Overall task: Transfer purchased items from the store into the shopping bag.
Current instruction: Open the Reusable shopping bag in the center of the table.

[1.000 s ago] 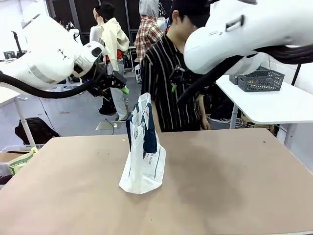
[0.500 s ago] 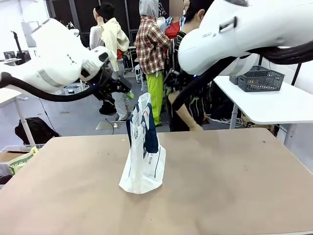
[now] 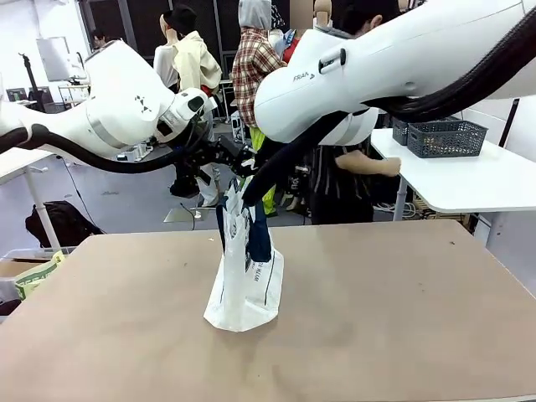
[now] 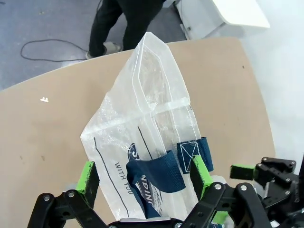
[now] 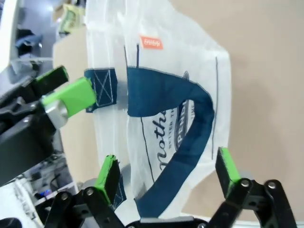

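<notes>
Shopping bag cropped at top edge

White shopping bag (navy handles).

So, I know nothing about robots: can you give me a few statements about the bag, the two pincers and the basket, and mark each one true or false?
1. The shopping bag stands upright on the brown table. True.
2. The left pincer and the right pincer are both open. True.
3. The left pincer is holding a yellow packet. False: it is empty, spread on either side of the bag's navy handles.
4. The grey basket sits right beside the bag. False: it is on the white side table, off to the right.
</notes>
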{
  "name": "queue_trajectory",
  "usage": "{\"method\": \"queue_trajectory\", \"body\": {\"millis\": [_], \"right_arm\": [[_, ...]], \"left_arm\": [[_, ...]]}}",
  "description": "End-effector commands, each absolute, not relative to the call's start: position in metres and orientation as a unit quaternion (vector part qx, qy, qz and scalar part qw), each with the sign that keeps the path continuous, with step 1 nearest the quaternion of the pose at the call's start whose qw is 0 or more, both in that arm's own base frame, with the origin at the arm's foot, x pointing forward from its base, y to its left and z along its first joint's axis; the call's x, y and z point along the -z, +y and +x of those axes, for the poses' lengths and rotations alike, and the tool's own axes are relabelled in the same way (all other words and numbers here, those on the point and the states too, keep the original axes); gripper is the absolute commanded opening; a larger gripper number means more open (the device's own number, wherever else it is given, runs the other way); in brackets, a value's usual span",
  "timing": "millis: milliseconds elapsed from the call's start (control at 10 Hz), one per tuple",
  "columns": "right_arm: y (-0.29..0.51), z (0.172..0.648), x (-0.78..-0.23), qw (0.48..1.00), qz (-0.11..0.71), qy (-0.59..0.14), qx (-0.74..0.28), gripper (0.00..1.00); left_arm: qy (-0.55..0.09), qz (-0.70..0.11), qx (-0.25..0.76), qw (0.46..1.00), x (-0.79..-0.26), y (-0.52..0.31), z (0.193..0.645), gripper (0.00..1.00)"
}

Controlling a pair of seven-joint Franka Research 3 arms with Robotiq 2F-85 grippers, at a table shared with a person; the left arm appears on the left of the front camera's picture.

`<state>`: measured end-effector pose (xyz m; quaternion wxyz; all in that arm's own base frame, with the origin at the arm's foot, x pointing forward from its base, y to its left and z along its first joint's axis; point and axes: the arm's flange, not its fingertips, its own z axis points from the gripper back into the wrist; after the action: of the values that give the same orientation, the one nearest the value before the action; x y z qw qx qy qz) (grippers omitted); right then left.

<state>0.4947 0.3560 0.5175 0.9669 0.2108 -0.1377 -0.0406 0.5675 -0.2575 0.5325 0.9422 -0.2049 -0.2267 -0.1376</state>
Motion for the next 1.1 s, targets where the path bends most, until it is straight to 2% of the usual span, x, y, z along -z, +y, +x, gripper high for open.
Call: {"method": "queue_trajectory", "body": {"millis": [0,400,500,600,1000], "right_arm": [[0.363,0.501,-0.513,0.97,0.213,-0.107,0.051,1.0],[0.37,0.498,-0.501,0.974,0.204,-0.086,0.046,1.0],[0.37,0.499,-0.501,0.975,0.201,-0.085,0.045,1.0],[0.371,0.498,-0.501,0.975,0.201,-0.087,0.038,0.96],[0.373,0.499,-0.499,0.976,0.198,-0.081,0.031,0.21]], "left_arm": [[-0.214,-0.196,0.132,0.948,-0.535,-0.258,0.57,1.0],[-0.194,-0.187,0.127,0.955,-0.53,-0.259,0.572,1.0],[-0.192,-0.186,0.125,0.955,-0.53,-0.258,0.573,0.97],[-0.188,-0.189,0.133,0.954,-0.529,-0.257,0.572,0.78],[-0.178,-0.192,0.129,0.956,-0.528,-0.258,0.57,0.01]]}}
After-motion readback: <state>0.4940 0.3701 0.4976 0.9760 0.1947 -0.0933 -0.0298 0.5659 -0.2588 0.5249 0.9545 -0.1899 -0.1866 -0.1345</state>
